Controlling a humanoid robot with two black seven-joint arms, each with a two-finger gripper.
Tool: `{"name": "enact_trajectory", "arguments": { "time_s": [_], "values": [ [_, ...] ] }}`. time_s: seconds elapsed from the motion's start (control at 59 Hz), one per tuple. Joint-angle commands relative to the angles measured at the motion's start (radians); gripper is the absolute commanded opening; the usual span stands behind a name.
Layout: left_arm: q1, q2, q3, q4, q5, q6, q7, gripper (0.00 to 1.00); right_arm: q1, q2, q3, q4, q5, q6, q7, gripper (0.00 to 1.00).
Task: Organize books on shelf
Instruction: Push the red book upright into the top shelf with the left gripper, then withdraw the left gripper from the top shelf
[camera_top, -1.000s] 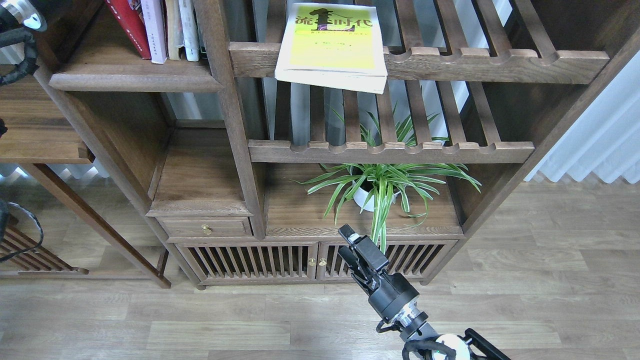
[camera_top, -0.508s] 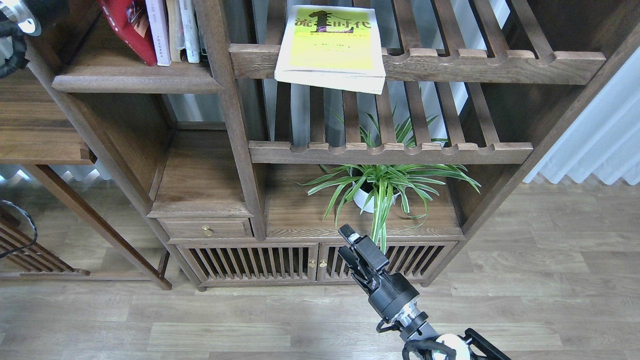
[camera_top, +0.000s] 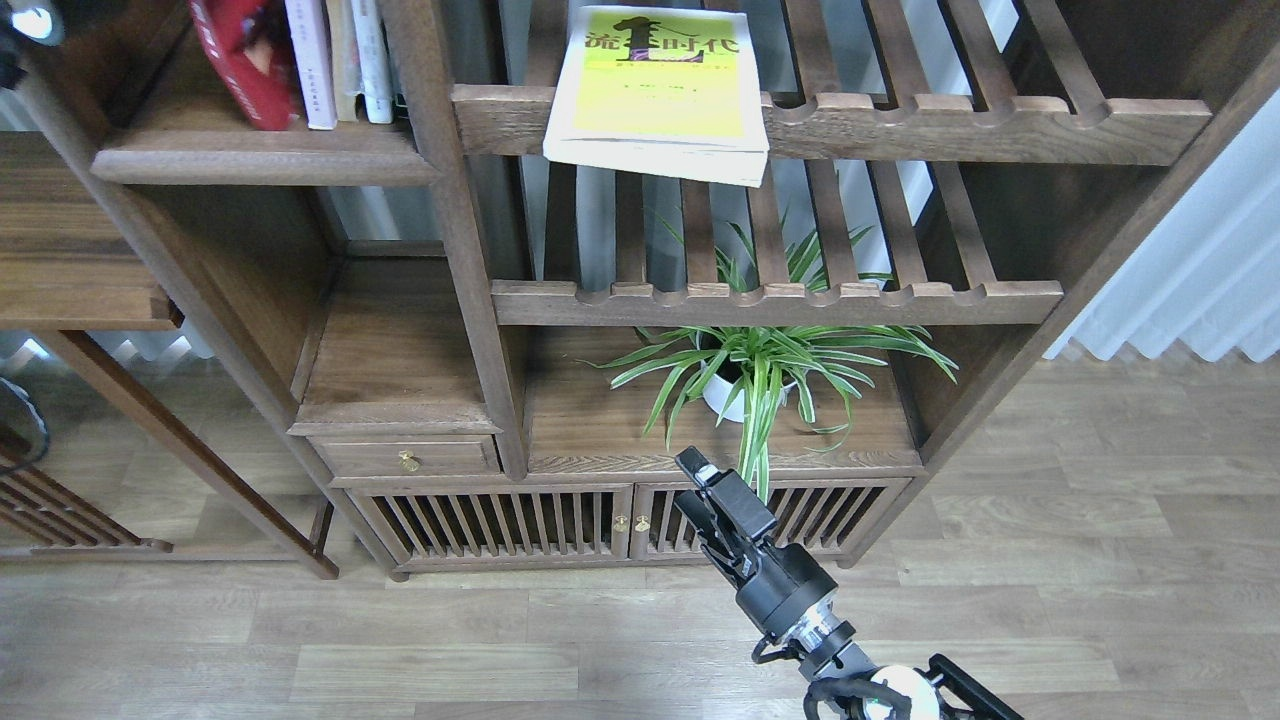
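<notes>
The dark red book stands tilted and blurred at the left of the solid dark-brown shelf, top left. The pale lavender-white book stands upright right of it, beside a few thin books. The yellow-green book lies flat on the upper slatted rack, its front edge overhanging the rail. Only a bit of my left arm shows at the top-left corner; its gripper is out of view. My right gripper is open and empty, low in front of the cabinet, far below the books.
A potted spider plant sits on the cabinet top just above my right gripper. A second slatted rack lies over it. A small drawer and slatted cabinet doors are below. A side table stands left, curtains right.
The dark red book is still leaning left. My left arm has turned, almost out of the top-left corner. The right arm has not moved.
</notes>
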Motion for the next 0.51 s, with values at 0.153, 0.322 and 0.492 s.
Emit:
{"name": "enact_trajectory", "arguments": {
  "time_s": [0.153, 0.322, 0.492],
  "values": [
    [-0.033, 0.003, 0.004, -0.005, 0.052, 0.0, -0.002, 0.0, 0.002, 0.0, 0.003, 0.0, 0.001, 0.0, 0.0, 0.99],
    [-0.033, -0.008, 0.008, 0.003, 0.06, 0.0, -0.002, 0.0, 0.002, 0.0, 0.0, 0.0, -0.001, 0.0, 0.0, 0.99],
    [-0.025, -0.013, 0.008, 0.003, 0.066, 0.0, -0.002, 0.0, 0.002, 0.0, 0.0, 0.001, 0.001, 0.0, 0.0, 0.99]
  ]
}}
